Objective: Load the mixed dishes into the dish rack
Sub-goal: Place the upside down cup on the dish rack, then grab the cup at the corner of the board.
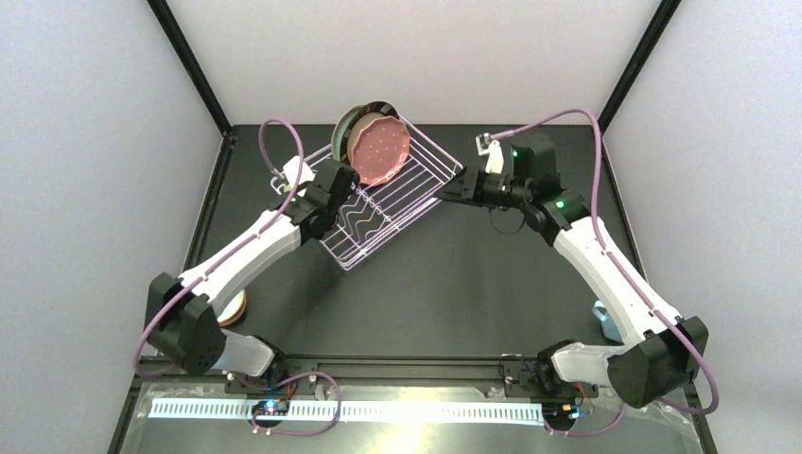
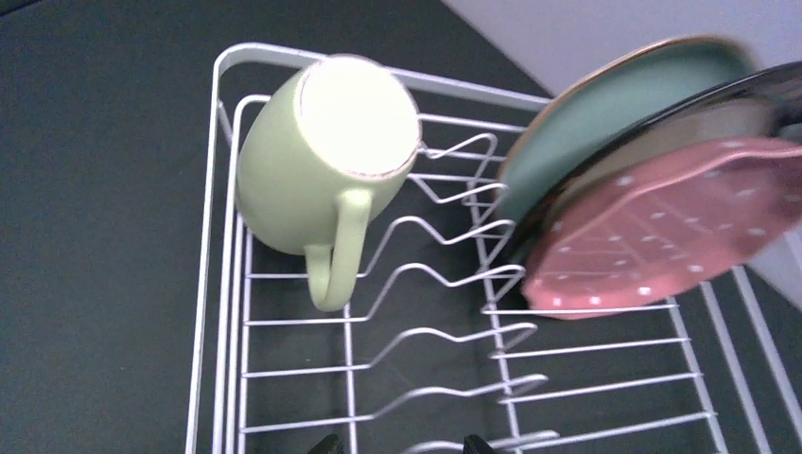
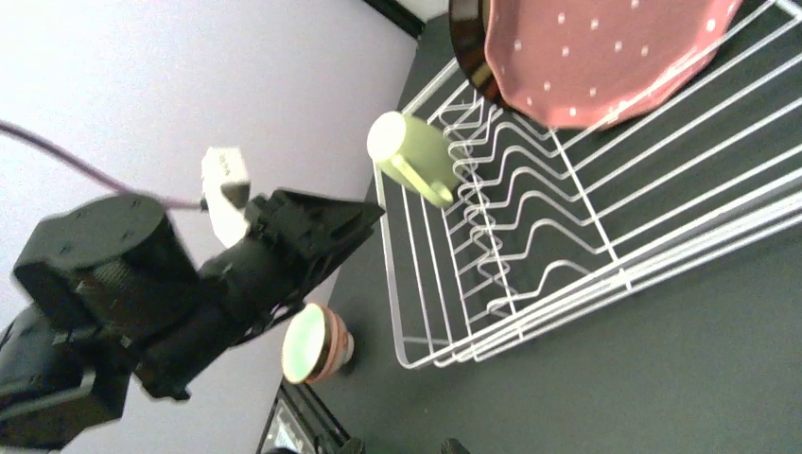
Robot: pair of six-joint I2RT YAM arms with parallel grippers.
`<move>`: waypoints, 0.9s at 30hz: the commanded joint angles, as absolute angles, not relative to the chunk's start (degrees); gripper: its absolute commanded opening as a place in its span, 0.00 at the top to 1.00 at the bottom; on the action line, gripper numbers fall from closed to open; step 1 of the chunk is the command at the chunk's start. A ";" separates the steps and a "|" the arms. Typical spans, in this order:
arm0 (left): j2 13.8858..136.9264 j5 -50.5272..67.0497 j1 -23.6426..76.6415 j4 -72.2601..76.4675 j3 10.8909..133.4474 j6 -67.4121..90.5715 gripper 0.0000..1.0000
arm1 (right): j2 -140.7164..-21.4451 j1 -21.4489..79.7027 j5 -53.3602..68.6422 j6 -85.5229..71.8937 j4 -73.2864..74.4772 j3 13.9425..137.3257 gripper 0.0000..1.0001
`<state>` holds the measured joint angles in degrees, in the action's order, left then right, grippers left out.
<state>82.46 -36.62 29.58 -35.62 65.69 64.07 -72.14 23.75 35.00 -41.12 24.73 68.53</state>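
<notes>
Pink speckled plate (image 2: 662, 227) leans in the white wire rack (image 2: 202, 284); your left gripper (image 2: 399, 445) and right gripper (image 3: 402, 446), both apart and empty, could topple it.

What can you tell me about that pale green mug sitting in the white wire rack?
The pale green mug looks like glossy glazed ceramic, with one looped handle. It appears to sit upside down, slightly tilted, its flat cream base ringed in brown facing up. It rests on the wires in a corner of the white dish rack, close to the side rail. The pink speckled plate stands apart from it.
</notes>
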 commanded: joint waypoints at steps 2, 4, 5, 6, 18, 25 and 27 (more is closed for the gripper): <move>75.00 -39.76 32.15 -37.28 65.47 62.15 0.29 | -72.93 23.47 30.23 -41.23 27.50 76.72 0.55; 73.06 -40.55 32.95 -37.06 65.29 60.63 0.29 | -74.84 23.47 30.01 -42.27 29.10 81.96 0.55; 72.16 -40.94 33.27 -36.82 65.04 59.92 0.29 | -75.94 23.47 29.68 -42.91 30.05 85.15 0.54; 71.37 -41.19 33.45 -36.52 64.47 59.18 0.29 | -76.99 23.44 29.22 -43.76 31.27 88.56 0.54; 70.98 -36.24 36.12 -25.17 55.98 55.18 0.29 | -90.16 23.47 30.21 -54.09 41.26 121.79 0.53; 74.62 -35.25 36.74 -21.11 56.32 52.61 0.28 | -94.26 22.62 29.15 -52.13 44.29 127.80 0.51; 74.70 -34.82 36.82 -20.52 56.20 52.12 0.29 | -95.18 22.59 28.30 -51.83 45.30 128.61 0.50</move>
